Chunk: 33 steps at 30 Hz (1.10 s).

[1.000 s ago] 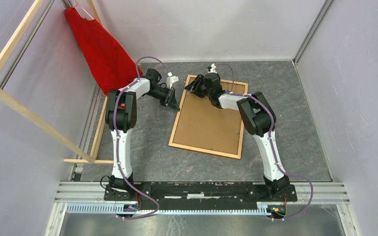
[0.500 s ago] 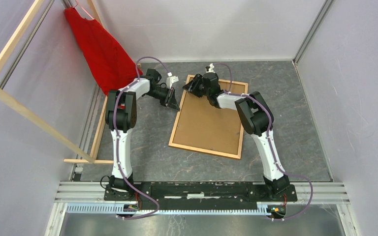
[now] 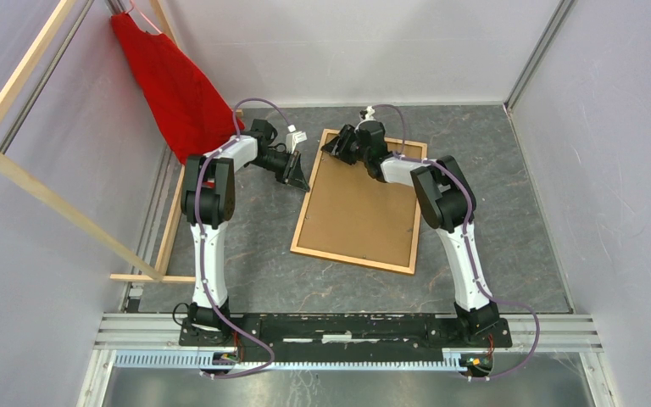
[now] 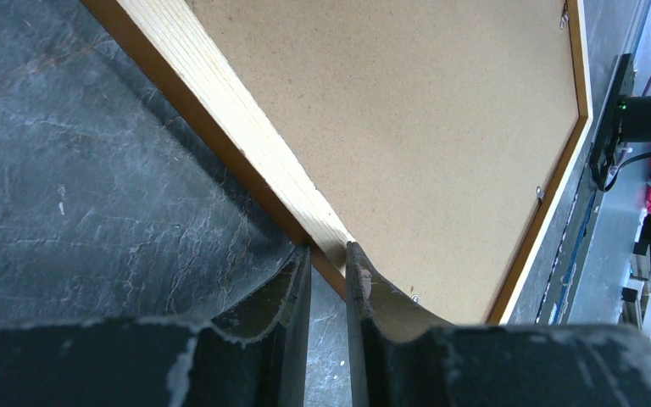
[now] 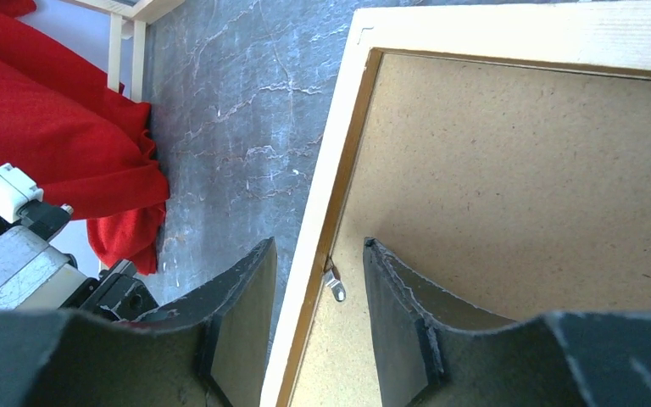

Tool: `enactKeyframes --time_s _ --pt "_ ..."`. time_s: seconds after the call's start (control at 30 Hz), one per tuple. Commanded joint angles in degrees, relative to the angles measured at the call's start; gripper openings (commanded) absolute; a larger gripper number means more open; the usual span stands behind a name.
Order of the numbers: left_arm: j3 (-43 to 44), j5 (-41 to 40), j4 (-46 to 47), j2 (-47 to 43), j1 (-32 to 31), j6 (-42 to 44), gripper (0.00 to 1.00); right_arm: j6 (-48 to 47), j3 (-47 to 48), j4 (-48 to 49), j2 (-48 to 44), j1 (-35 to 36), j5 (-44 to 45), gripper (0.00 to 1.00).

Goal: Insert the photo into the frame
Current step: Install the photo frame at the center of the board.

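Observation:
The frame [image 3: 356, 212] lies face down on the dark table, its plain brown board back up. The photo is hidden. My left gripper [image 3: 299, 178] sits at the frame's left rail. In the left wrist view its jaws [image 4: 328, 248] stand narrowly apart, with the pale wooden rail [image 4: 220, 110] pinched between the tips. My right gripper [image 3: 339, 144] hovers over the frame's far left corner. It is open [image 5: 320, 254], straddling the left rail with a small metal tab [image 5: 334, 283] between its fingers, untouched.
A red cloth [image 3: 174, 85] hangs at the far left beside a pale wooden slat rack [image 3: 51, 199]. White walls close in the table on three sides. More metal tabs [image 4: 539, 193] sit along the frame's other rails.
My right gripper has shifted slightly, first left and then back right and a little farther, staying over the frame's far left corner. The left arm and the frame have not moved.

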Motion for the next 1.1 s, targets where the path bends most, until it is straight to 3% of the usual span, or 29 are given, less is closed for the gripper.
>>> enactKeyframes --time_s 0.0,0.53,1.07 --pt "-1.8 -2.9 -0.9 -0.2 -0.8 4.1 0.26 -3.2 2.2 -3.8 0.4 -0.1 -3.6 0.49" --pt "-1.9 -3.1 -0.9 -0.5 -0.9 4.1 0.25 -5.4 6.7 -8.3 3.8 1.5 -8.5 0.48" --pt "-1.9 -3.2 -0.9 -0.7 -0.8 4.2 0.25 -6.2 9.6 -10.1 3.2 3.3 -7.4 0.49"
